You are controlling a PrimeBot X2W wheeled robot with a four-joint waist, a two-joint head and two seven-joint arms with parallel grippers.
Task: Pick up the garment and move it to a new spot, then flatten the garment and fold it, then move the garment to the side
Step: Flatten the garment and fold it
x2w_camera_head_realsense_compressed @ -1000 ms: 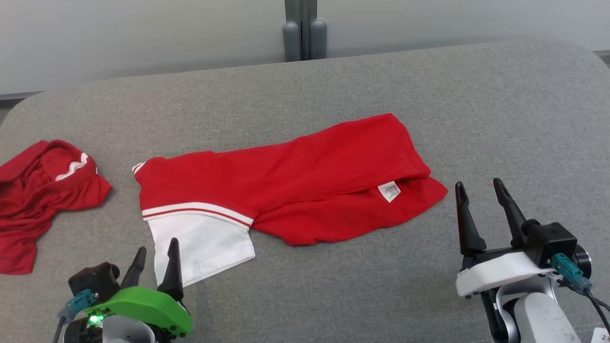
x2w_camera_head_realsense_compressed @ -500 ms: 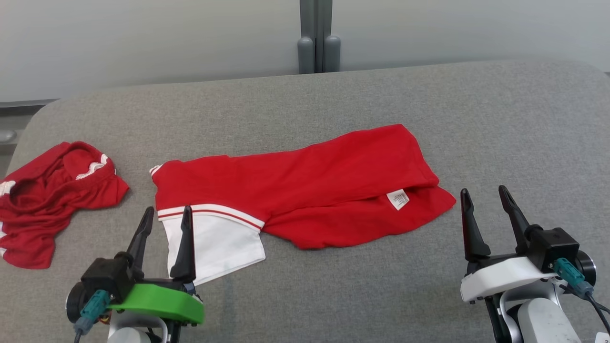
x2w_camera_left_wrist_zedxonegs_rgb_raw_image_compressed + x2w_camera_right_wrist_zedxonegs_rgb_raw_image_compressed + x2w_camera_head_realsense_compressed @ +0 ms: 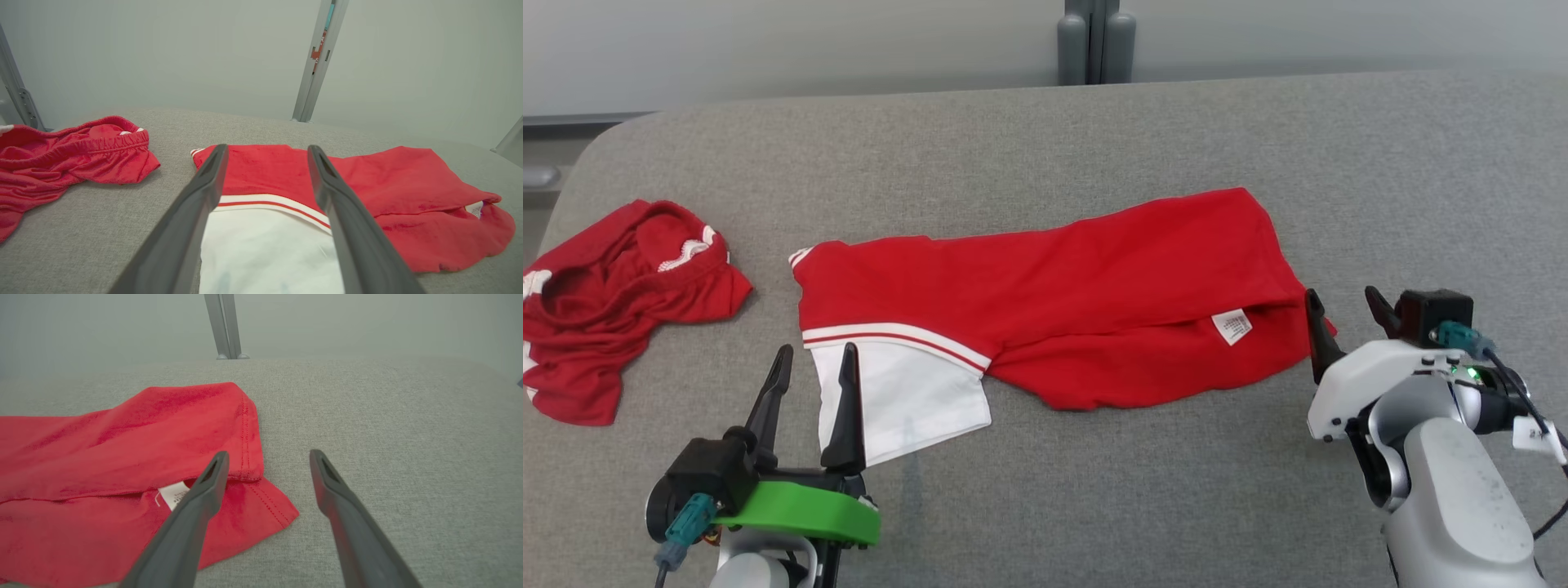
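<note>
Left tool and right tool both gape wide, empty; garment lies between them, white end just ahead of the left, hem corner at the right's inner finger; pinching one layer probably wrecks the fold.

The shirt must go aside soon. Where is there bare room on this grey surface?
Widest bare patch of the grey surface: far right, beyond the shirt and right gripper. Also a strip behind the shirt, and one in front, between the left gripper and the right one. Crowded: the left, where a crumpled red garment lies close beside the shirt.
</note>
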